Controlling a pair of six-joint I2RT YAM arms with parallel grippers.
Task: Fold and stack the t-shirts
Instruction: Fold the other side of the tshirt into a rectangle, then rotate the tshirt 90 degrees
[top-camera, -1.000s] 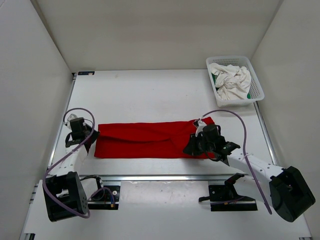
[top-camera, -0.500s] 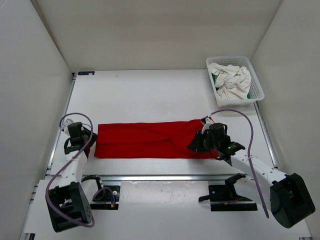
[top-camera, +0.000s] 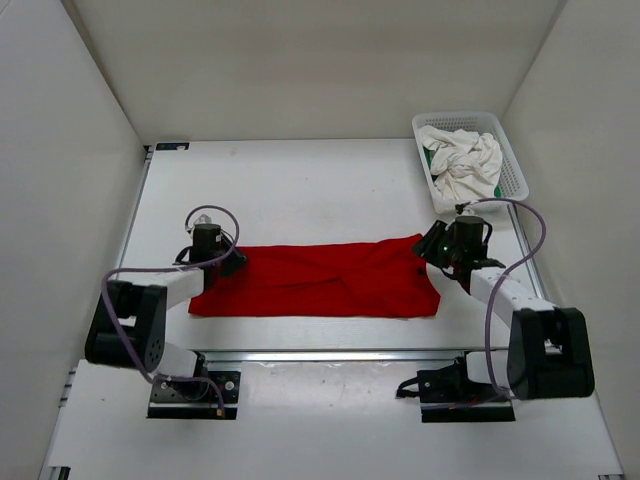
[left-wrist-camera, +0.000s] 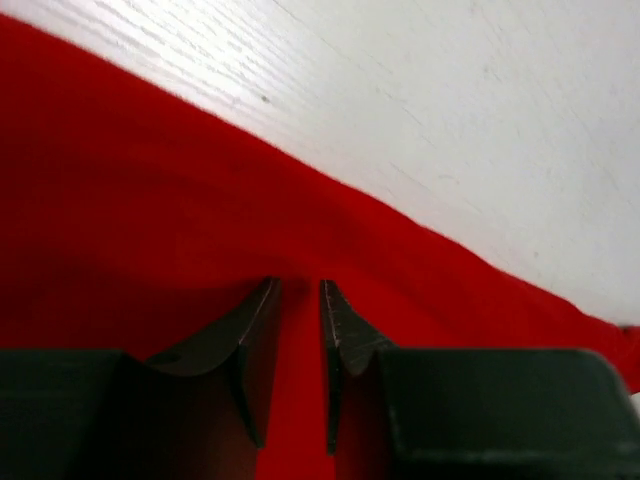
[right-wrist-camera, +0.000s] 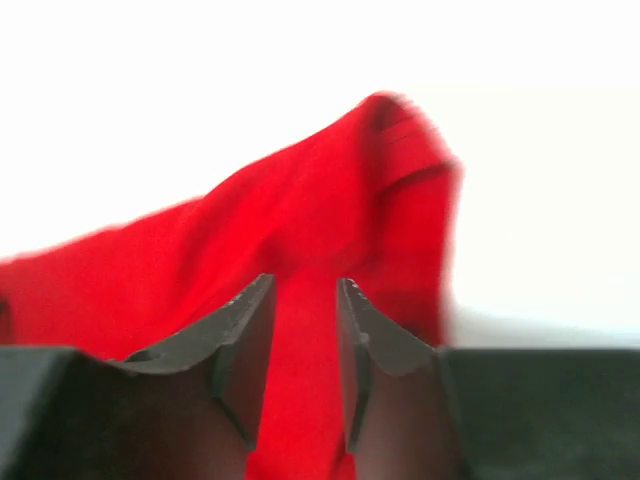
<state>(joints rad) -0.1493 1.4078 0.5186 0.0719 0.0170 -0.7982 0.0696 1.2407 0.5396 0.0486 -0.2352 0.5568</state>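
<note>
One of three begun: red shirt (top-camera: 320, 282), a long strip mid-table, part-open left gripper (left-wrist-camera: 298, 288) and right gripper (right-wrist-camera: 303, 285) moving over its far corners; white shirt (top-camera: 460, 160), green shirt (top-camera: 497, 190) bunched in basket (top-camera: 517, 176).

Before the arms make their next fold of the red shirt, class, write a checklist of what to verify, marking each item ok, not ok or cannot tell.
1. Left gripper has the red t-shirt between its jaws: not ok.
2. Right gripper has red cloth between its jaws: not ok.
3. Both grips firm enough to lift: not ok.
4. Shirt lies as one long band on the table: ok.
5. Basket stands apart from the red shirt: ok.
6. White t-shirt laid out for folding: not ok, crumpled in the basket.
</note>
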